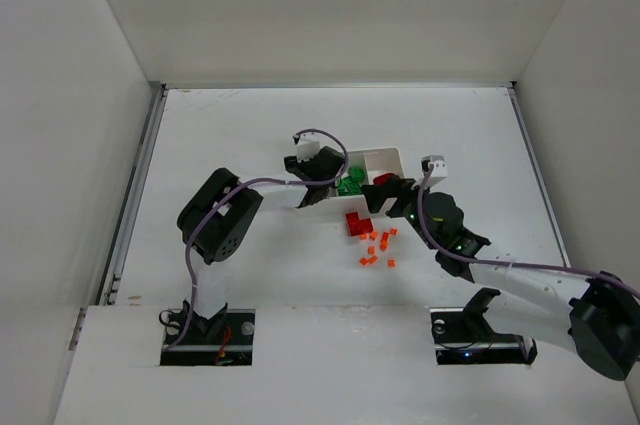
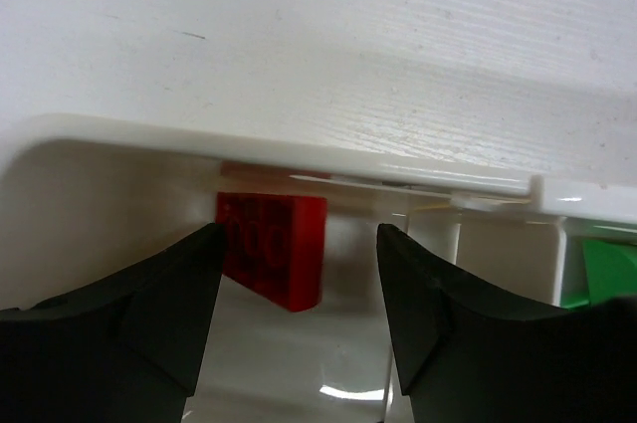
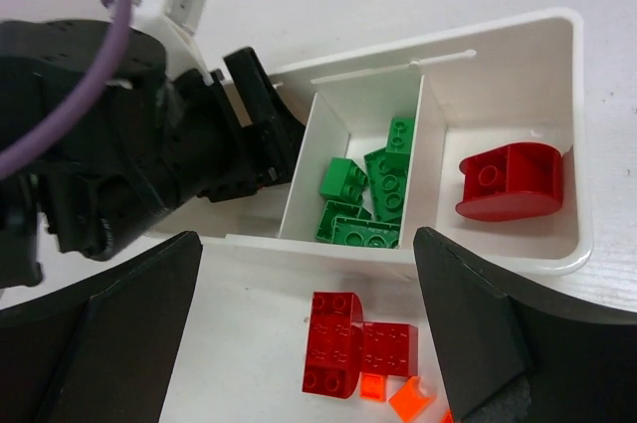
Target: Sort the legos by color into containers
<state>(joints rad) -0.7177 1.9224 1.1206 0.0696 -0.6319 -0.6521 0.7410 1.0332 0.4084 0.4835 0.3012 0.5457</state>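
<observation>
Lying nearest, orange bits (image 1: 376,250) and red bricks (image 3: 343,343) waited unsorted before the tray (image 3: 518,254), right gripper (image 3: 307,236) open above. Farther, green bricks (image 3: 373,189) sat in the middle compartment (image 3: 304,174), a red piece (image 3: 510,179) right; left gripper (image 2: 299,234), open, faced a red block (image 2: 274,244) left.

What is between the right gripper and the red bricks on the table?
Nothing visible. The red bricks lie bare in front of the tray, below the open right gripper. Orange bits lie close by their near side. The left gripper is off in the tray's left compartment.
</observation>
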